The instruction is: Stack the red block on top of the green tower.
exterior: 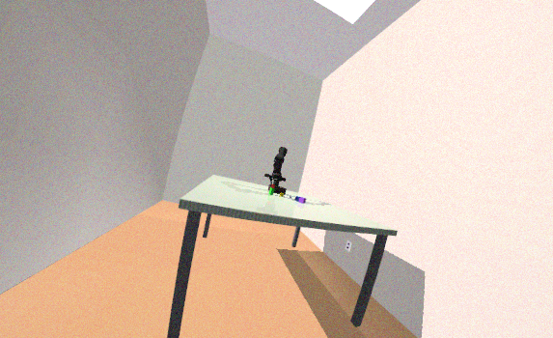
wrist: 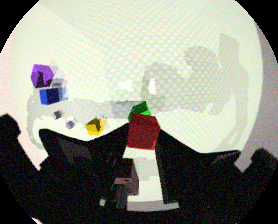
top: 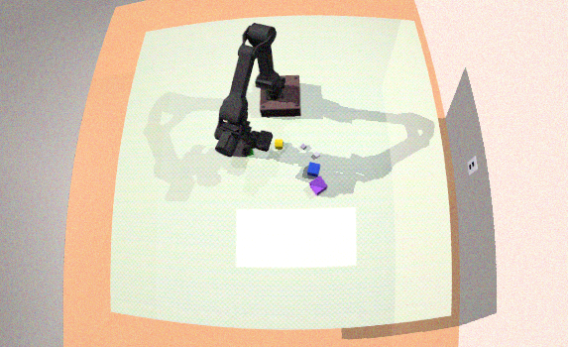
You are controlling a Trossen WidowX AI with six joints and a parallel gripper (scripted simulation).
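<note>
Small red cube block (wrist: 143, 131): rigid, light, likely slippery-sided; is being clamped on opposite flat faces by the black pincer (wrist: 142, 141), above the green tower (wrist: 140, 108), towards the pale desk's (top: 173, 258) centre.

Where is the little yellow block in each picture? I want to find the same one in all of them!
Top view: the yellow block sits near the middle, just right of the gripper.
Exterior view: a tiny yellow speck on the table by the arm's foot, barely visible.
Wrist view: lower left of centre, left of the held red block.
Shared landmark: the blue block, with the purple block beside it.
</note>
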